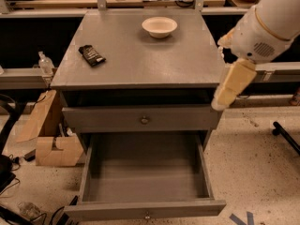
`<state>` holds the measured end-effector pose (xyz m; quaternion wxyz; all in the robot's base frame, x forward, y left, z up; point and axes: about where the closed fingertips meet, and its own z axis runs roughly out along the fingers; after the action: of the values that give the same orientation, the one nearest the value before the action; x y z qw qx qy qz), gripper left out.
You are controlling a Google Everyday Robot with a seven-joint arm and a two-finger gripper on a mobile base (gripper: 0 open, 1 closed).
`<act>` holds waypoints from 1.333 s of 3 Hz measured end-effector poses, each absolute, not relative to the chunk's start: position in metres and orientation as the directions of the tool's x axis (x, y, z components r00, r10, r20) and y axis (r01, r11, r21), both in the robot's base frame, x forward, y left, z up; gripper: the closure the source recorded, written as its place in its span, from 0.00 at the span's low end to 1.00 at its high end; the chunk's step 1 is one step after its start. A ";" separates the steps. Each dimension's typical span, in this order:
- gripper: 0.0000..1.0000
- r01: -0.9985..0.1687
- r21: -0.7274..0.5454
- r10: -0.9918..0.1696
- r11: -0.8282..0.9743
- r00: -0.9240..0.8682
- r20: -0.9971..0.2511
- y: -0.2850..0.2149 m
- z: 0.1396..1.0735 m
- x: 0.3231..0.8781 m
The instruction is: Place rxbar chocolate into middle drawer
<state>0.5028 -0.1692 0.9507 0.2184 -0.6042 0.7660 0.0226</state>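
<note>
Black-wrapped bar (92, 55) lay flat on the cabinet top (154, 64) at 9 o'clock. It was near the left edge, skewed to it, and well apart from the bowl (160, 26) at 12 o'clock. Gripper (233, 86) hung off the cabinet's right side at 3 o'clock, higher than the cabinet top and well apart from the bar. It was fully open. It had no hold of the bar.

Risks, my read:
- Gripper sat above the top's surface. A straight sweep toward 9 o'clock would likely clear the cabinet edge.
- Bar was thin, flat and on a hard surface. A pinch from above could skid off the wrapper.
- If the wrist didn't match the bar's skew, it could shove the bar past the 9 o'clock edge. It would then land on the floor by the cardboard box (51, 149).
- A wide swing via 12 o'clock could knock the bowl.
- Releasing too far back would drop the bar on the top drawer's front or on the cabinet top. Releasing from high up could bounce it out of the mid drawer, which is shallow.
- Arm or base nudging the mid drawer's front could push it shut.

Containers:
- Mid drawer (145, 209), at 6 o'clock, was pulled fully out with nothing in it.
- Top drawer was closed, contents hidden.
- Bowl looked empty.
</note>
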 end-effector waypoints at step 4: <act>0.00 -0.792 -0.268 -0.618 0.549 -0.168 -0.768 -0.005 0.949 0.570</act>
<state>0.5697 -0.0054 0.9490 0.4468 -0.4649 0.7581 0.0975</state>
